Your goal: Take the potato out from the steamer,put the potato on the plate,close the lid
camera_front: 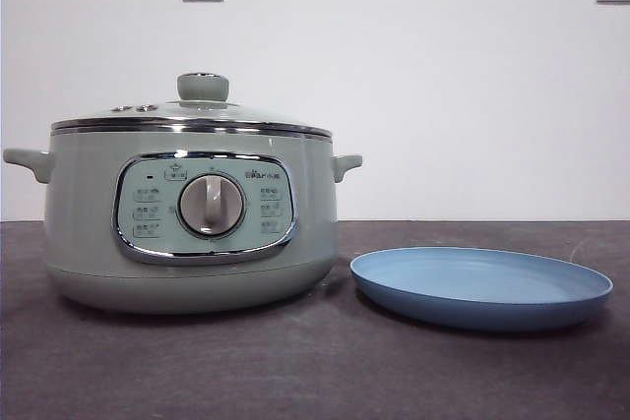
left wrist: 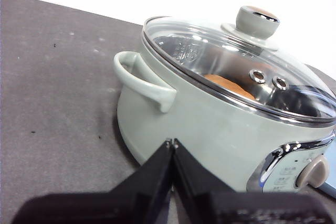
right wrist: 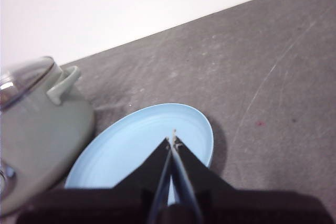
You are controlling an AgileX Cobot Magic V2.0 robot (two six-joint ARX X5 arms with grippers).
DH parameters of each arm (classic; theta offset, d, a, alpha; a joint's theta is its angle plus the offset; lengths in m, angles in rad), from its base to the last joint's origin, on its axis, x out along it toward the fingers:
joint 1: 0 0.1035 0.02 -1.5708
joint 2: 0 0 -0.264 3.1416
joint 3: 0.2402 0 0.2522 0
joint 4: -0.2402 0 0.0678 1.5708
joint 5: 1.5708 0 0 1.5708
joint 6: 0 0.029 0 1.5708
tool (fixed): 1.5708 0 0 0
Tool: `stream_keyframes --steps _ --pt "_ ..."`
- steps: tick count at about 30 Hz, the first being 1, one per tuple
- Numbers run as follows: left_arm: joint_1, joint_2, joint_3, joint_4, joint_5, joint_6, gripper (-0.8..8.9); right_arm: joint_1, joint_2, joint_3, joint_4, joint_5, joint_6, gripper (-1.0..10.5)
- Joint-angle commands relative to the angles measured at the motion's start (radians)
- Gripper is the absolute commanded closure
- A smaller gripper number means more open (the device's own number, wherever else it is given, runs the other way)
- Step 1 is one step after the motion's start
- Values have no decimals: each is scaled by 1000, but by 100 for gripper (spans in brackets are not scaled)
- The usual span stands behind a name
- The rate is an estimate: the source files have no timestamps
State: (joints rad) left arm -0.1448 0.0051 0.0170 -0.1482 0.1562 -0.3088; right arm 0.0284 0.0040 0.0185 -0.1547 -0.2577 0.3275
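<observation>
Since the brown-orange potato [left wrist: 227,84] sits inside the sage-green steamer [camera_front: 192,218] under its slick, breakable glass lid [left wrist: 236,66], I'd grab the knob [left wrist: 257,21] first; both the left gripper [left wrist: 171,142] and the right gripper [right wrist: 172,140] are closed, empty.

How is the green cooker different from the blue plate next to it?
The steamer is tall and deep, pale sage green with a chrome rim; the plate is low, shallow and plain matte light blue. The steamer is covered by a glass lid and holds a potato, seen through the glass; the plate is uncovered and has nothing on it. The steamer has side handles and a dial; the plate has neither. Both are round and stand on the dark table.
</observation>
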Motion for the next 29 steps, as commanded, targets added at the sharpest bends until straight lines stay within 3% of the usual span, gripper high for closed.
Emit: stream_keyframes --steps 1,8,15,19,29 --pt "2 -2 -13 5 13 -6 817 0 -2 -13 14 2 77 946" --pt "3 -2 3 -4 90 -24 819 0 -1 22 77 -5 206 957" --pt "3 0 169 -112 87 -51 819 0 77 201 46 -6 221 958" --pt "3 30 309 -161 85 -35 819 0 183 356 40 -18 184 958" --pt "3 259 692 -249 85 109 819 15 492 784 34 -151 37 957"
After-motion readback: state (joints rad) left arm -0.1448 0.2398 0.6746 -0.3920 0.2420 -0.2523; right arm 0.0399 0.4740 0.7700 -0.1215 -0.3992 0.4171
